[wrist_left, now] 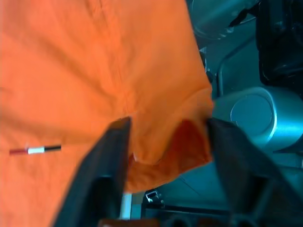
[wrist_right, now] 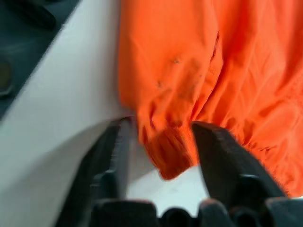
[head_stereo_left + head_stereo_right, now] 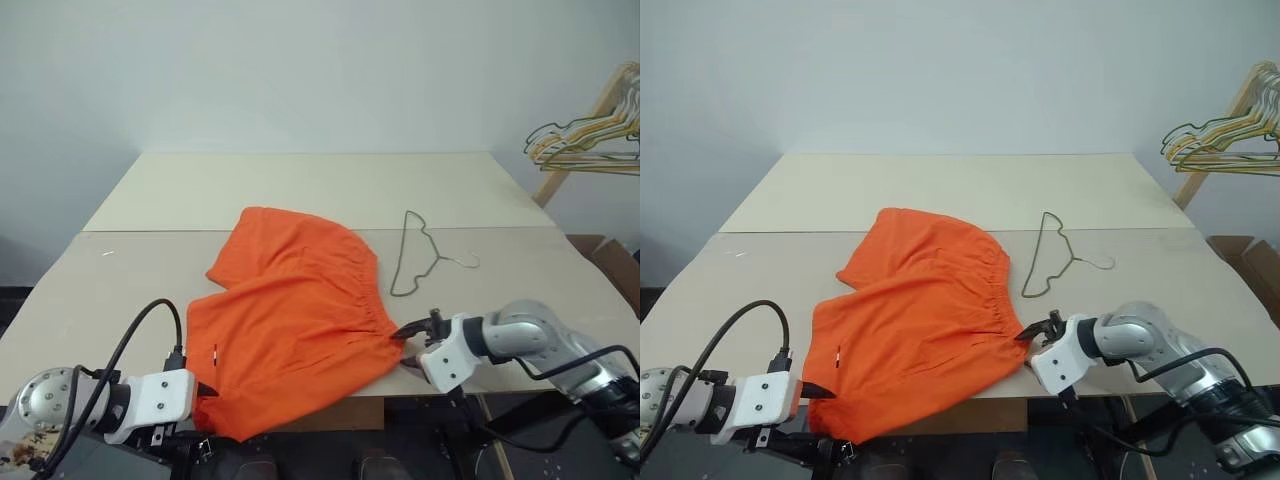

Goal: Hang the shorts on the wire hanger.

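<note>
The orange shorts (image 3: 290,320) lie spread on the table (image 3: 300,190), waistband toward the right, one lower corner drooping over the near edge. The thin wire hanger (image 3: 410,255) lies flat just right of the shorts, apart from them. My left gripper (image 1: 168,125) is open at that drooping corner, its black fingers (image 1: 111,156) standing wide on either side of the loose fabric. My right gripper (image 2: 163,125) is open at the near end of the waistband (image 2: 170,151). The cloth sits between its fingers (image 2: 222,151) without being pinched.
A bunch of several wire hangers (image 3: 590,140) hangs on a wooden rack at the far right, beyond the table. The table's near edge (image 3: 440,395) runs right below both grippers. A seam (image 3: 150,232) crosses the tabletop under the far part of the shorts.
</note>
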`<act>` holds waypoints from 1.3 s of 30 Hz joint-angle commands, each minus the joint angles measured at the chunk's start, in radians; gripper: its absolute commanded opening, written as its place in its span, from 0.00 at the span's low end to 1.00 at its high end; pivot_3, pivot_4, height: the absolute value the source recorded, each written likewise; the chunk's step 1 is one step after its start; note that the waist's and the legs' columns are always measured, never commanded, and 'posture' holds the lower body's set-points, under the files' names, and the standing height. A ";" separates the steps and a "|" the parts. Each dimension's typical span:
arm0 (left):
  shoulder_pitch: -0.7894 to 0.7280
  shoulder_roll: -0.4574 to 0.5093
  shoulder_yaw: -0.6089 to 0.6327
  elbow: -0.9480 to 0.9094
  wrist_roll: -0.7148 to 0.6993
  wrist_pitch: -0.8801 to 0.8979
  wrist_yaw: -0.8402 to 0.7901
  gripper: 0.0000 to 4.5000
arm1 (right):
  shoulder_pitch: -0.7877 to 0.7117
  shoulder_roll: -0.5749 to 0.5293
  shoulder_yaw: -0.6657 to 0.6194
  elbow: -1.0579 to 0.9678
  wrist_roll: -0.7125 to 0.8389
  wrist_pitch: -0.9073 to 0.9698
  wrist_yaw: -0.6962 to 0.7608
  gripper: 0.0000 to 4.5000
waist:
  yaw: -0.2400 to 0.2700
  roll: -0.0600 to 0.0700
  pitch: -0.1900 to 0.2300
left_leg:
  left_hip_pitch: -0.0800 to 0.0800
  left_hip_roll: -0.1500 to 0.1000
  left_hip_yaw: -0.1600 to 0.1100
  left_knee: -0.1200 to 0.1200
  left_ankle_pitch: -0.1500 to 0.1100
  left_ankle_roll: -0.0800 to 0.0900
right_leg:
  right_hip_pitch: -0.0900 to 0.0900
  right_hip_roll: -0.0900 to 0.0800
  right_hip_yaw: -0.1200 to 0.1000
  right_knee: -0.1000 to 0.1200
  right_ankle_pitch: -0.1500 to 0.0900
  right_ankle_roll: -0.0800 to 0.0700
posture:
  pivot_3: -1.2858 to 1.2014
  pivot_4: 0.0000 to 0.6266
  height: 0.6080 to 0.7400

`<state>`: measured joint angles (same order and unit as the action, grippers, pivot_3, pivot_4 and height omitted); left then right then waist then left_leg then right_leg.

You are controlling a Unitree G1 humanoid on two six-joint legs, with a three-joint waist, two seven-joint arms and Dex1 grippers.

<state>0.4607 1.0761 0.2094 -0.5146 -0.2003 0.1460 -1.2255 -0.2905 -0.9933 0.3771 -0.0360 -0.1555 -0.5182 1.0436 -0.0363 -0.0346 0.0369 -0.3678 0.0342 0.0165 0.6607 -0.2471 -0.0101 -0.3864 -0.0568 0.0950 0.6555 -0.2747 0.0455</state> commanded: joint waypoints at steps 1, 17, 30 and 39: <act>-0.016 0.022 0.096 0.016 -0.065 -0.006 -0.053 0.87 | 0.003 -0.051 -0.116 -0.047 0.182 0.092 0.062 0.85 | -0.001 0.000 0.000 | 0.000 0.000 0.000 0.000 0.000 0.000 | 0.000 0.000 0.000 0.000 0.000 0.000 | 0.52 0.00 1.00; -0.370 -0.113 0.021 -0.003 -0.215 0.123 0.098 1.00 | -0.405 0.517 -0.255 0.253 0.194 1.253 -0.532 0.99 | -0.011 0.000 0.000 | -0.003 0.001 -0.002 0.000 0.000 0.000 | -0.003 0.002 0.000 0.002 0.001 -0.001 | 0.51 0.00 1.00; -0.432 -0.128 -0.075 0.008 -0.195 0.107 0.118 1.00 | -0.579 0.721 -0.327 0.711 0.166 1.181 -0.791 0.99 | -0.039 0.001 0.000 | -0.004 0.000 -0.004 0.000 0.000 0.000 | -0.003 0.002 -0.001 0.002 0.001 -0.001 | 0.51 0.00 1.00; -0.408 -0.129 -0.092 0.006 -0.148 0.085 0.119 1.00 | -0.498 0.655 -0.251 0.640 0.112 1.266 -0.710 0.99 | -0.064 0.001 0.000 | -0.004 0.000 -0.006 -0.001 0.000 0.000 | -0.003 0.002 -0.002 0.001 0.001 0.000 | 0.51 0.00 1.00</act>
<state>0.0527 0.9469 0.1064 -0.4948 -0.3535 0.2528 -1.1109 -0.8045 -0.3060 0.1209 0.6442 -0.0190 0.7122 0.3264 -0.0999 -0.0335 0.0367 -0.3719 0.0342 0.0102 0.6600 -0.2475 -0.0103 -0.3894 -0.0550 0.0932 0.6565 -0.2741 0.0452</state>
